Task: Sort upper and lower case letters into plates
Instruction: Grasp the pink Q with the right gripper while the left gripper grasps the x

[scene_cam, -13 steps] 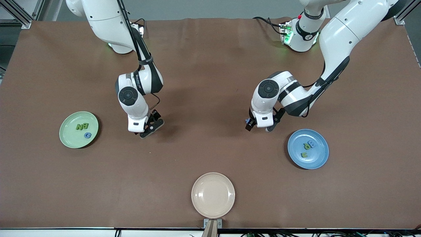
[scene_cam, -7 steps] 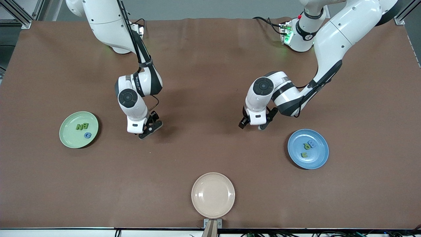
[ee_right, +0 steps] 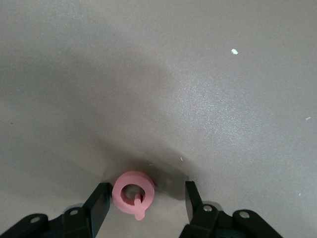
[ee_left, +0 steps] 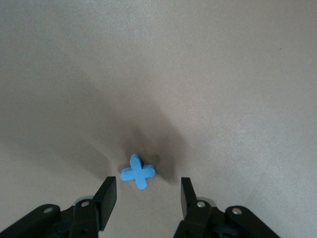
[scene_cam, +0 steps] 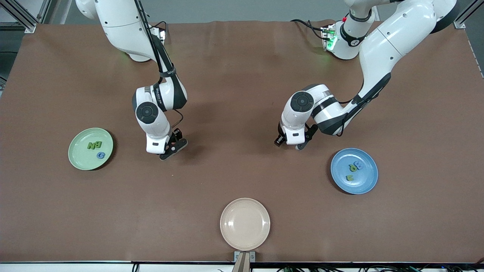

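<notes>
Midway along the desk (scene_cam: 234,83), a blue x (ee_left: 138,172) and pink Q (ee_right: 132,193) are straddled by the parted left claw (ee_left: 147,196) and right claw (ee_right: 143,201), so clamping and lifting come next.

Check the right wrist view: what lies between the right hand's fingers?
A pink letter Q lies flat on the brown table between the right hand's fingers, right up against the left finger, with a gap only at the right finger.

Wide table under a brown mat (scene_cam: 242,60) with faint creases, grey floor strip along the top edge, aluminium frame posts (scene_cam: 22,15) at the corners, white edge rail (scene_cam: 75,266) and cables at the bottom, even overhead light
</notes>
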Controlling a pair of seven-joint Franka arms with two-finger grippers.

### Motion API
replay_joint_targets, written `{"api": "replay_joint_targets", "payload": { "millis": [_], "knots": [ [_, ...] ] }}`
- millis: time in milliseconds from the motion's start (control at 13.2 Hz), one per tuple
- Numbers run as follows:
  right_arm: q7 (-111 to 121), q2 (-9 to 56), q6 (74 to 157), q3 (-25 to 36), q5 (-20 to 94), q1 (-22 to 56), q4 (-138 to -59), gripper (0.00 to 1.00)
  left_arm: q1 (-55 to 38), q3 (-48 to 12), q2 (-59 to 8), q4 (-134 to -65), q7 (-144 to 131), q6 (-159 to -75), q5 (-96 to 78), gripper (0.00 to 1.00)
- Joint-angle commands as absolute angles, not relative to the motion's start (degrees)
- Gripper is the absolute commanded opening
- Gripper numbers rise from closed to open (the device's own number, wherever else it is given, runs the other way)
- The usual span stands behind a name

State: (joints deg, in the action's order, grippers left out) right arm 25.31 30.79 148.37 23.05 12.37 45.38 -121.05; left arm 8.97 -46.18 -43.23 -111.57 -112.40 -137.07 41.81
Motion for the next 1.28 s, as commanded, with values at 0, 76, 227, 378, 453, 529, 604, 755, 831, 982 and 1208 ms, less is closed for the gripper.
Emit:
{"api": "replay_joint_targets", "payload": {
  "millis": [0, 76, 227, 378, 453, 529, 604, 755, 831, 982, 1208],
  "knots": [
    [25.49, 31.03, 148.27, 22.59, 13.45, 44.74, -120.76, 0.57, 8.44, -46.06, -45.17, -109.78, -112.59, -137.46, 43.33, 0.60],
    [25.49, 31.03, 148.27, 22.59, 13.45, 44.74, -120.76, 0.52, 8.26, -45.62, -45.18, -109.78, -112.59, -137.20, 43.33, 0.60],
    [25.49, 31.20, 148.27, 22.59, 13.45, 44.74, -120.67, 0.44, 7.21, -44.57, -45.09, -109.86, -112.76, -136.67, 43.33, 0.60],
    [25.40, 31.20, 148.18, 22.59, 13.45, 44.74, -120.50, 0.35, 6.94, -44.21, -44.91, -109.86, -112.76, -136.67, 43.33, 0.60],
    [25.40, 31.20, 148.18, 22.59, 13.45, 44.82, -120.41, 0.32, 6.94, -44.12, -44.91, -109.95, -112.85, -136.67, 43.33, 0.60],
    [25.31, 31.11, 148.10, 22.59, 13.45, 44.82, -120.41, 0.28, 7.03, -44.12, -44.91, -109.95, -112.85, -136.67, 43.33, 0.59],
    [25.40, 31.11, 148.01, 22.59, 13.45, 44.74, -120.06, 0.25, 6.94, -43.95, -45.09, -109.86, -112.85, -136.67, 43.33, 0.56],
    [25.57, 30.76, 145.05, 22.68, 13.45, 43.78, -118.75, 0.22, 6.94, -43.68, -44.91, -109.78, -112.94, -136.67, 43.33, 0.49],
    [25.75, 30.24, 140.23, 22.76, 13.36, 42.46, -116.57, 0.22, 6.94, -43.68, -44.91, -109.86, -112.94, -136.67, 43.33, 0.45],
    [30.90, 27.18, 128.38, 23.12, 13.27, 38.08, -111.99, 0.22, 7.12, -43.59, -44.83, -109.86, -112.94, -136.67, 43.33, 0.40],
    [42.93, 23.91, 121.56, 23.20, 12.92, 27.72, -109.78, 0.22, 7.03, -43.59, -44.83, -109.78, -113.03, -136.32, 43.24, 0.15]
  ]
}}
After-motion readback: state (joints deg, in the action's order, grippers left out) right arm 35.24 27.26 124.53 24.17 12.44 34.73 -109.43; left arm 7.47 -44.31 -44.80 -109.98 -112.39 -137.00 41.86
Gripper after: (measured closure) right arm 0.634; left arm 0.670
